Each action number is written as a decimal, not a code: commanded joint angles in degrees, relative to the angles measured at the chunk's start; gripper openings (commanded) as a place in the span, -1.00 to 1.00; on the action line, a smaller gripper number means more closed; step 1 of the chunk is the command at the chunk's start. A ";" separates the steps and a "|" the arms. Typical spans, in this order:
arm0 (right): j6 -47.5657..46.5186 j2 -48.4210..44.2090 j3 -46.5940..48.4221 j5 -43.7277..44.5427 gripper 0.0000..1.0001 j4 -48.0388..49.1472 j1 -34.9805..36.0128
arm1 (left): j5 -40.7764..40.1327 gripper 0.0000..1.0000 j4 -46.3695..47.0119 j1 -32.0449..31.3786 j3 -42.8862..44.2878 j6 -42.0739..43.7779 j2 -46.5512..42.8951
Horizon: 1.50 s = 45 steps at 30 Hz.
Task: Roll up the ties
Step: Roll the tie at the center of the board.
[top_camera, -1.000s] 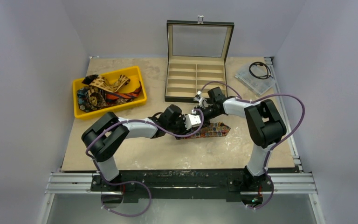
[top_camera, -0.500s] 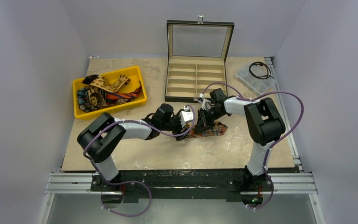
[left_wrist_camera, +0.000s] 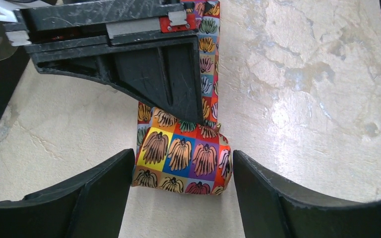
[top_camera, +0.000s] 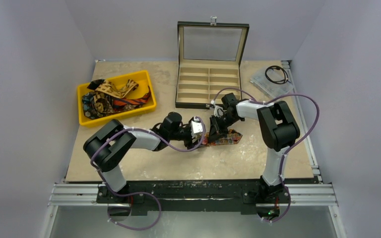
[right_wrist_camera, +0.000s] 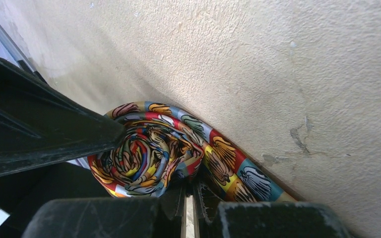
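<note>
The multicoloured floral tie (left_wrist_camera: 181,161) lies at the middle of the desk (top_camera: 144,166). Its left end is wound into a short, thick roll and the unwound length is stretched out flat to the right.

The left claw (left_wrist_camera: 182,166) is spread wide, with one finger set just beside each side of the roll. By this placing the coil is probably bracketed so that it cannot slide sideways or telescope, while no squeeze is put on it.

The right claw (right_wrist_camera: 188,192) is pressed together, and its tips are laid where the flat length meets the roll. Whether a fold of fabric is caught between them cannot be told. The coil is most likely pinned by this contact so that it is kept from springing loose while the other claw is opened.

The roll is judged unfinished, since a good length of tie is left flat.

The other ties (top_camera: 110,94) are heaped in the yellow bin (top_camera: 119,115) at the far left. A compartmented case (top_camera: 198,104) is stood open beyond, presumably for the finished rolls.
</note>
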 commanded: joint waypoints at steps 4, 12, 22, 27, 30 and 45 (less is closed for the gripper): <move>-5.60 5.26 0.59 16.28 -1.00 -0.54 -0.03 | 2.06 0.37 3.15 -1.29 2.75 8.77 4.36; -6.29 5.83 1.08 13.81 -1.00 -1.16 0.24 | 1.96 0.07 2.75 -2.46 4.67 9.06 6.94; -5.73 4.02 1.14 7.43 -1.00 -0.73 0.45 | -2.67 -0.58 -1.37 -3.20 5.77 1.82 7.72; -4.45 -5.68 -1.93 -0.09 -0.62 2.54 -0.70 | -0.36 -0.84 -3.67 -2.19 1.71 -1.09 5.62; -4.63 -10.52 -1.70 -1.95 -0.54 2.44 -1.23 | 0.95 -0.94 -4.77 -2.19 -0.26 -0.57 4.77; -5.32 -5.56 -4.83 7.88 -0.63 2.95 -1.70 | -4.78 -1.00 -12.33 -1.48 4.06 -4.86 3.58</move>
